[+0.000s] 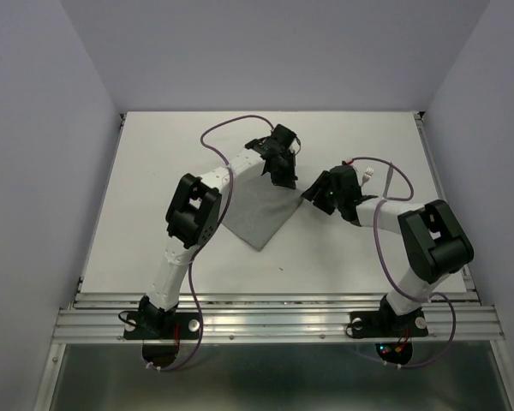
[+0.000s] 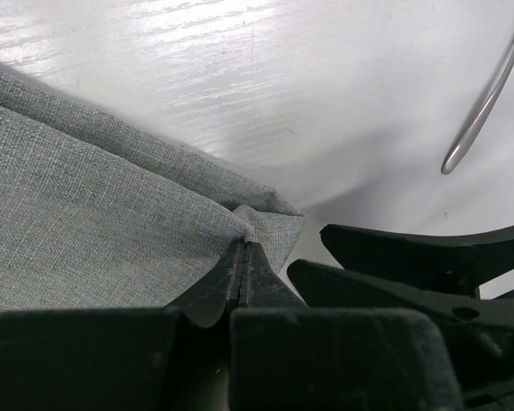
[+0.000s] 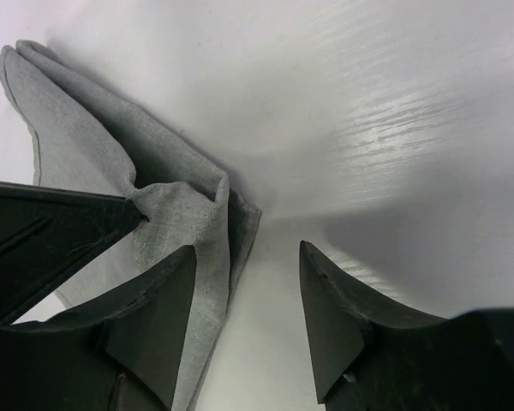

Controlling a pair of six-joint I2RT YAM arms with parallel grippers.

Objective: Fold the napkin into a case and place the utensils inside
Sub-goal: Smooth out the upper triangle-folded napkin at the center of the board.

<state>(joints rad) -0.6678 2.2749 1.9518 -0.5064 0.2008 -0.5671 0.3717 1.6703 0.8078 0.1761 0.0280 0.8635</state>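
Left gripper (image 2: 244, 247) is seen clamped shut on a doubled corner of the napkin (image 2: 94, 205), which is spread at the middle of the surface (image 1: 154, 171) and runs from that pinch toward the near left corner. Just right of the pinch, the right gripper (image 3: 244, 282) is held with jaws well parted and nothing gripped, the same cloth corner lying beside one finger. Any further fold is judged to fall to the left arm. A fork (image 2: 488, 94) is seen on bare surface nearby
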